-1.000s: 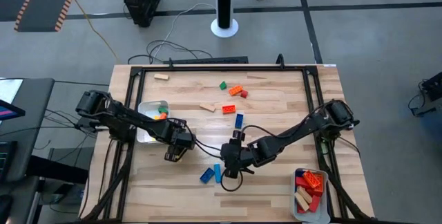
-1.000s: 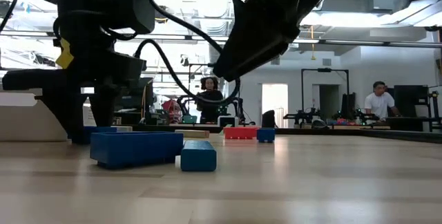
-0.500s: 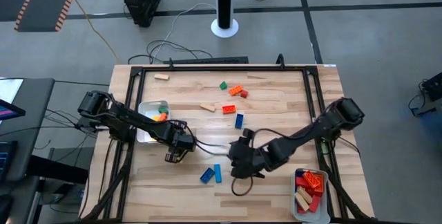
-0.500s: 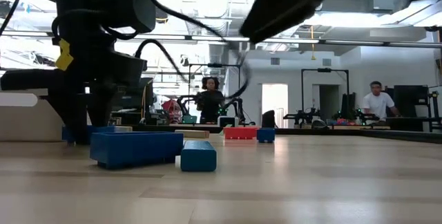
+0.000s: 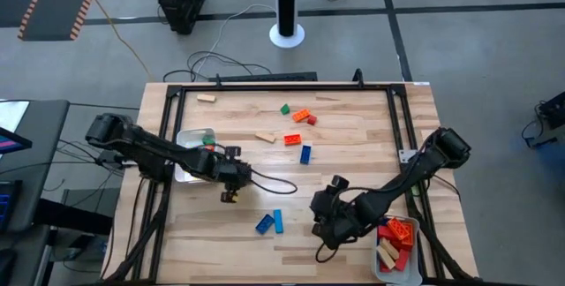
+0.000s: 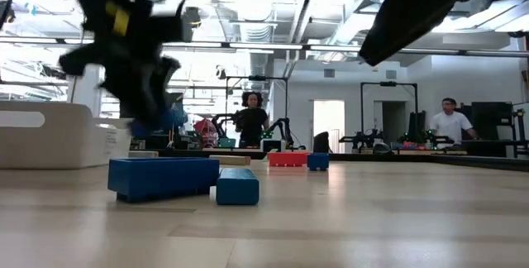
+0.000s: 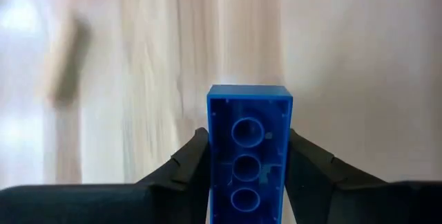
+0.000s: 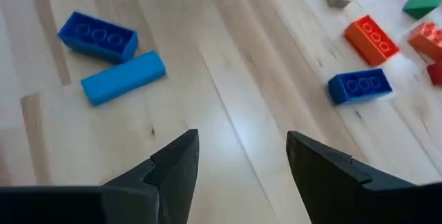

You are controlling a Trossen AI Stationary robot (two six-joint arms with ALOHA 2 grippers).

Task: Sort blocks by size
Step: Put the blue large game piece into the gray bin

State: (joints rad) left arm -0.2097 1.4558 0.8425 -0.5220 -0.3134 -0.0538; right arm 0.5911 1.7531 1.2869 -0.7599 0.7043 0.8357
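Since a second earlier, the right gripper [image 5: 328,218] had been drawn back from the table's middle toward the right tray [image 5: 380,255], and the left gripper [image 5: 229,180] had been lifted a little, its fingers [image 7: 188,165] clenched on a blue brick [image 7: 249,151]. That brick was seen from below in the left wrist view, its underside sockets showing, gripped across its long sides and held clear of the wood. In the low view it was held above the table beside the left tray [image 6: 50,136]. The right gripper's fingers [image 8: 176,162] were spread with nothing between them, over bare wood near the table's front.

Sorting was judged to be partly done. Several blocks had been placed in the left tray, green and orange among them, and red, orange and tan pieces in the right tray. Much was left loose: a blue brick pair [image 5: 270,222] near the front, a blue block [image 5: 305,154], an orange block [image 5: 292,139], a tan bar [image 5: 265,136], a cluster [image 5: 300,114] of green, orange and red pieces farther back, and a tan piece [image 5: 206,98] at the far left edge. The held brick had not yet been placed in either tray; which it belonged in could not be told.
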